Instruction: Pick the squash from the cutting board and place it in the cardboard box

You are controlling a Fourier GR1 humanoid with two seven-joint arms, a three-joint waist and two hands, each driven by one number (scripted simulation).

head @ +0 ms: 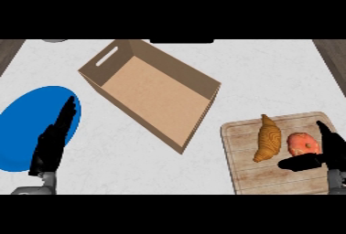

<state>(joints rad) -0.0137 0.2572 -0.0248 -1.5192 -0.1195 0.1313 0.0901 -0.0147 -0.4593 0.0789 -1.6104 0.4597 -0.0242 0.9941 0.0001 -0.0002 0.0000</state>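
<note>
The squash [303, 143], orange-red and lumpy, lies on the right half of the wooden cutting board [246, 176] at the lower right. My right hand [332, 156] is right beside it, open: straight fingers [329, 137] rise along its right side and the thumb [300, 163] reaches left just below it. Nothing is curled round the squash. The open cardboard box [154, 91] sits tilted in the middle of the counter, with nothing inside. My left hand [49, 145] rests open at the lower left, fingers up.
A golden croissant [267, 138] lies on the board just left of the squash. A blue plate [27, 123] sits under the left hand. Dark wood strips border the counter at the upper left and right corners.
</note>
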